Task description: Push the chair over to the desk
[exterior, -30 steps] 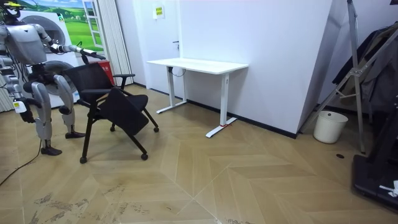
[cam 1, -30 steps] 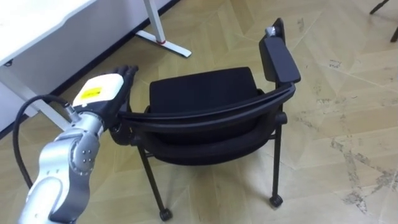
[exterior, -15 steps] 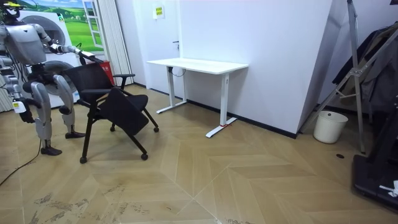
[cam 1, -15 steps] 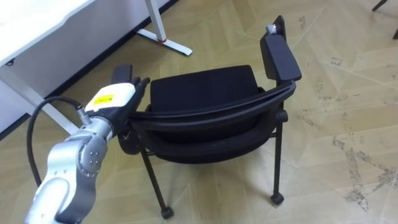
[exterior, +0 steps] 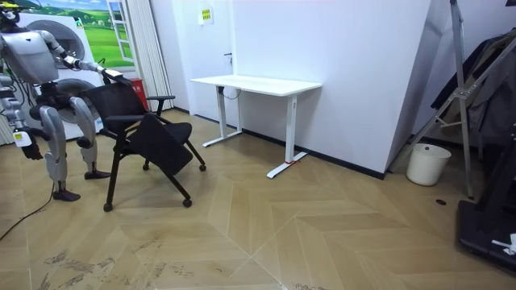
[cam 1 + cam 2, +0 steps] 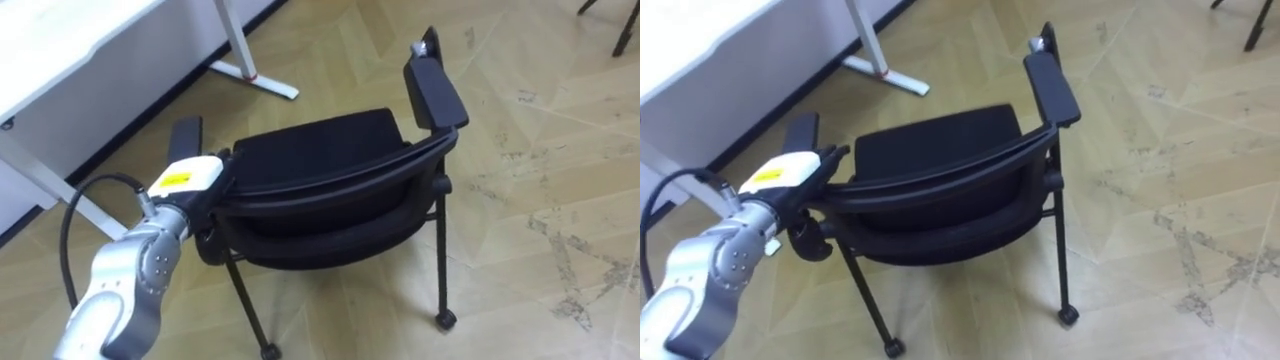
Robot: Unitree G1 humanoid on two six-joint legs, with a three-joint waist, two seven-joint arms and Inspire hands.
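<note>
**Desk, bucket and a scuffed floor**

A white surface (image 5: 256,83) stands against the white wall (image 5: 355,72) on T-footed legs, one foot (image 6: 252,76) tipped red; a white bucket (image 5: 428,163) sits on the herringbone wood floor (image 5: 322,234) beside a dark stand (image 5: 463,89) hung with what may be clothing; grey scuff marks (image 6: 565,250) streak the boards; a small yellow sign (image 5: 206,14) hangs high on the wall; a green landscape poster (image 5: 89,20) shows next to pale curtains (image 5: 149,40).

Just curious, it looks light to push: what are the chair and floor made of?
Chair: seat looks like matte black fabric, its thin legs probably black-painted metal tube. Floor: herringbone planks with wood grain, scuffed; real wood or laminate, unclear.
</note>
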